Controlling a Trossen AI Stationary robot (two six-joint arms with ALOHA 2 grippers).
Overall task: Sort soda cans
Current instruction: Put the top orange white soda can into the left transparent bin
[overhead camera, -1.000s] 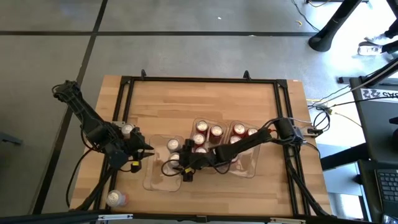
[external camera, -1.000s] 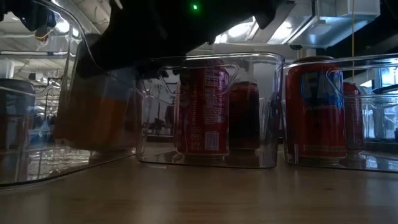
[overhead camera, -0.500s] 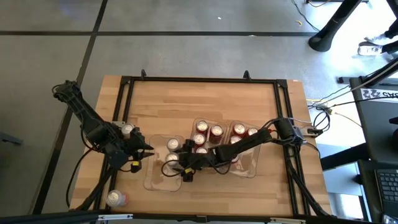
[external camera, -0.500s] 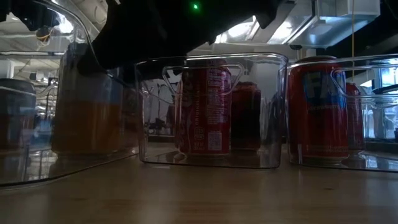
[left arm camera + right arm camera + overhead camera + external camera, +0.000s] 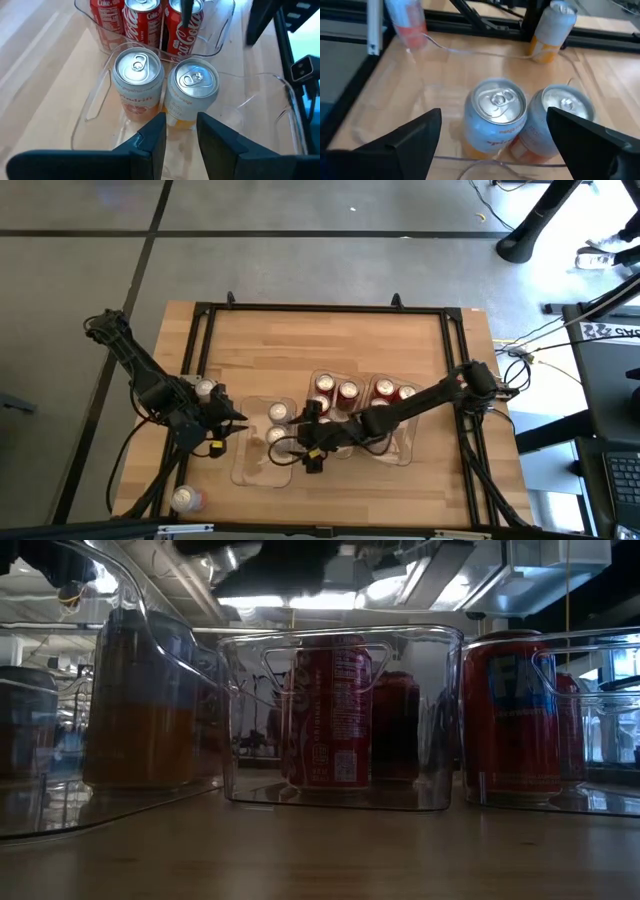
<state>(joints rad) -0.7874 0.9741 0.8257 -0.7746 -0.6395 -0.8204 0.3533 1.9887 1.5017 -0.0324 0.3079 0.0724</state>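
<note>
Releasing an orange can into the left clear tray.
Right gripper [image 5: 303, 452], jaws now spread wide and lifted, has left one orange and one grapefruit can standing there; left gripper [image 5: 238, 418] waits nearly closed, empty. Two silver-orange cans [image 5: 205, 390] remain loose; several red cans [image 5: 347, 392] fill other trays.

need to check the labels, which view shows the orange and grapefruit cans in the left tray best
The left wrist view: both cans stand side by side, tops and labels visible. The right wrist view shows them close between the open right claw, labels mostly hidden. The high view shows only tiny tops; the low view, one blurred orange body.
</note>
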